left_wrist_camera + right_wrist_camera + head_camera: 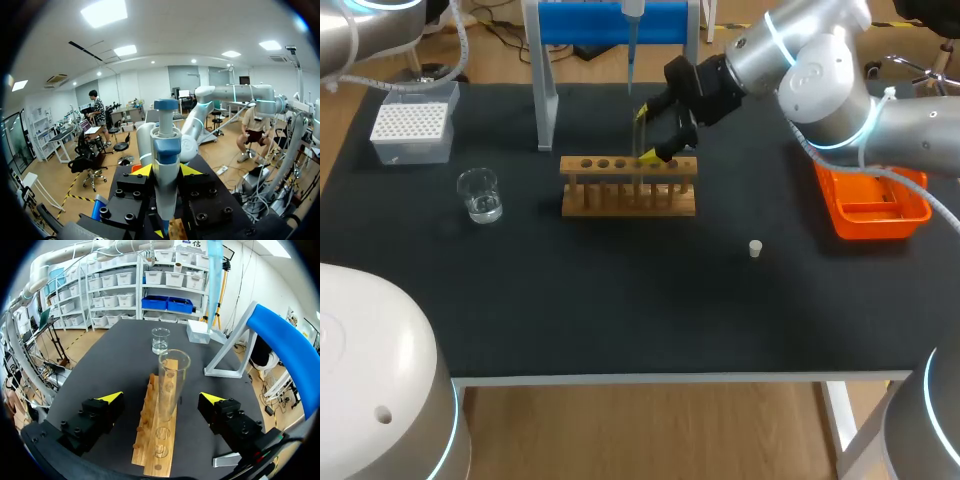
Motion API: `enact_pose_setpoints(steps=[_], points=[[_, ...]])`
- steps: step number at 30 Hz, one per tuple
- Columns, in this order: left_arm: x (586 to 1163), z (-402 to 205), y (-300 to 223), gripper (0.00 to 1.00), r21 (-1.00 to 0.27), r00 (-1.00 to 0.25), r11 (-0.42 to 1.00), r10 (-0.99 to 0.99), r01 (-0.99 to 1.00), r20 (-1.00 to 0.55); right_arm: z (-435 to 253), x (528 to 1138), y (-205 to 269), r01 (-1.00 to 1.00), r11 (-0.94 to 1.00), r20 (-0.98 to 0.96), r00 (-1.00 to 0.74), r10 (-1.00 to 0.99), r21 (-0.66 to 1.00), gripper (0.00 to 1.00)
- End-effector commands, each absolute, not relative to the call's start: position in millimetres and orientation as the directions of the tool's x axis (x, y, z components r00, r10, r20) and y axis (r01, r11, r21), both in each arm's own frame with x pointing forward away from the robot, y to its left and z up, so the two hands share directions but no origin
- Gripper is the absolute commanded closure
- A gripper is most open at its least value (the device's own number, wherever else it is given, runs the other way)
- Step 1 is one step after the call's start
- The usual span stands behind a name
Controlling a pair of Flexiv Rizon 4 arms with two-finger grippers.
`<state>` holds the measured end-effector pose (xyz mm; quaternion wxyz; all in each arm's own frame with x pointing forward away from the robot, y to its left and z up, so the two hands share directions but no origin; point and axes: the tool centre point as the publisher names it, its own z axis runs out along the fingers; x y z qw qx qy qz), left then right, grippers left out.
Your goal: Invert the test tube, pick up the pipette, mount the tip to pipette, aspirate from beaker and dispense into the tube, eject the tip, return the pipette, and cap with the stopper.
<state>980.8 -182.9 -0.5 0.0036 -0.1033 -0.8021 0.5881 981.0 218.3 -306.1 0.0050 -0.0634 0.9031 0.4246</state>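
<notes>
Test tube (170,385) stands upright in a hole of the wooden rack (628,192), mouth up. Right gripper (161,399) is around it with jaws spread wide: the tube sits in the gap between my yellow fingertips (111,397) with clear space on both sides, neither one touching the glass. So nothing is held on the right. In the head view my right arm comes in from the right and its gripper sits over the rack's right half. Left gripper (166,171) is at the pipette (166,145): the left wrist view shows both yellow tips closed in against the pipette body, one on each side, so it is pinching it. The pipette is off the blue stand (548,100), held up in the air above the rack, nose pointing down toward the rack. Beaker (480,194) with a little clear liquid stands left of the rack, apart from it. The white tip box (412,132) is behind the beaker, near the far left corner of the table (620,300). Small white stopper (755,248) lies on the dark tabletop to the right of the rack, near the orange tray (865,228).
</notes>
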Motion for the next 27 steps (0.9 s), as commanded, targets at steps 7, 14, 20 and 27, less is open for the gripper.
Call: enact_pose_setpoints(steps=[7, 14, 20, 27], points=[[981.8, 0.5, -182.4, 1.0, -0.944, -0.978, 0.288, 0.174, 0.161, -0.114, -307.0, 976.4, 219.5, -0.127, 0.632, -0.062, -0.99, -0.124, 0.764, 0.0], [981.8, 0.5, -182.4, 1.0, -0.944, -0.978, 0.288, 0.174, 0.161, -0.114, -307.3, 978.2, 221.0, -0.143, 0.632, -0.079, -0.989, -0.129, 0.762, 0.0], [981.8, 0.5, -182.4, 1.0, -0.944, -0.978, 0.288, 0.174, 0.161, -0.114, -306.8, 978.8, 221.3, -0.16, 0.635, -0.105, -0.987, -0.124, 0.756, 0.0], [981.8, 0.5, -182.4, 1.0, -0.944, -0.978, 0.288, 0.174, 0.161, -0.114, -306.8, 978.8, 221.3, -0.16, 0.635, -0.105, -0.987, -0.124, 0.756, 0.0]])
